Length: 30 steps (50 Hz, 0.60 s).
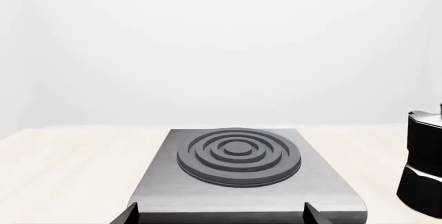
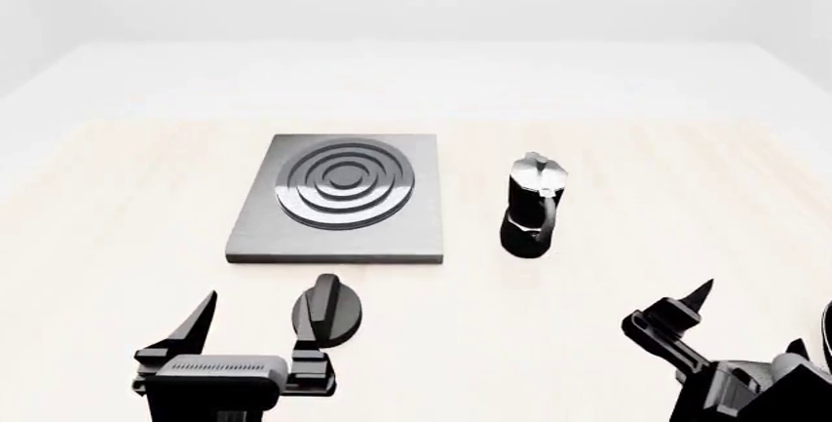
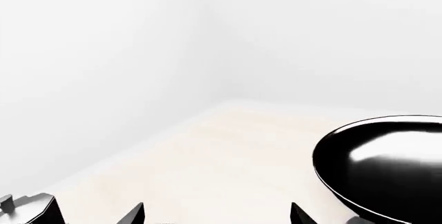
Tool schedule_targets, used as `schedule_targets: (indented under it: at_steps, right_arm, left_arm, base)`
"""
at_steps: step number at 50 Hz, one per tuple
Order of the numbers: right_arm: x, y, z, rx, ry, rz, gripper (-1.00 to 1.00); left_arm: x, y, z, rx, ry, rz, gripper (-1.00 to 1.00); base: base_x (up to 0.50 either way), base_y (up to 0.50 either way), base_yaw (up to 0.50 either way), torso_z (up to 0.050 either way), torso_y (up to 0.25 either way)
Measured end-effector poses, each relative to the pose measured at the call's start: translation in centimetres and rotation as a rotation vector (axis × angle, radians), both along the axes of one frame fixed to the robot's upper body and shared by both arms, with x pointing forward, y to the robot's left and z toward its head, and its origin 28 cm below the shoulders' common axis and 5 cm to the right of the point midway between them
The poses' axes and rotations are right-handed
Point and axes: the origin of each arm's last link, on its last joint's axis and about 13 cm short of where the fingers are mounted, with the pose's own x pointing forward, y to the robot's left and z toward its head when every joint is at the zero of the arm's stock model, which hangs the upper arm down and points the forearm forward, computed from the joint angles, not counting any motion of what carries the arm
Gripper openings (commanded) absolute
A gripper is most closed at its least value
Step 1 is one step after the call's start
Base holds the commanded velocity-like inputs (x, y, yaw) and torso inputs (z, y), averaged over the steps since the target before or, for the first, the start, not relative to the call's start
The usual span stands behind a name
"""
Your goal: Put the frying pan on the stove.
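The stove [image 2: 338,198], a flat dark grey slab with raised black rings, lies left of centre on the pale table, with nothing on it. In the left wrist view the stove [image 1: 238,157] lies straight ahead of my left gripper [image 1: 219,211], which is open and empty. That left gripper [image 2: 260,320] hovers near the table's front, short of the stove. The frying pan [image 3: 386,164], glossy black with a pale reflection inside, shows in the right wrist view to one side of my open, empty right gripper [image 3: 217,211]. Its handle is partly in view. My right gripper [image 2: 754,315] is at the front right.
A black-and-silver moka pot [image 2: 533,208] stands upright just right of the stove, also seen as the moka pot [image 1: 423,172] and the moka pot [image 3: 28,208]. A small round black knob [image 2: 331,310] lies on the table beside my left gripper's inner finger.
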Motion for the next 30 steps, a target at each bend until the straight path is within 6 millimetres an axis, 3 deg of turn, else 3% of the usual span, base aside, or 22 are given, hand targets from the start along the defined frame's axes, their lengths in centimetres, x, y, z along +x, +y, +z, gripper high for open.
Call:
schedule_targets:
  at_steps: [30]
  right_arm:
    - [-0.8,-1.1,-2.7,0.091,0.004,-0.204,1.0]
  left_arm:
    - [0.1,0.0,-0.2,0.001,0.009,0.001,1.0]
  base:
    - [0.0,0.0,0.0,0.0,0.0]
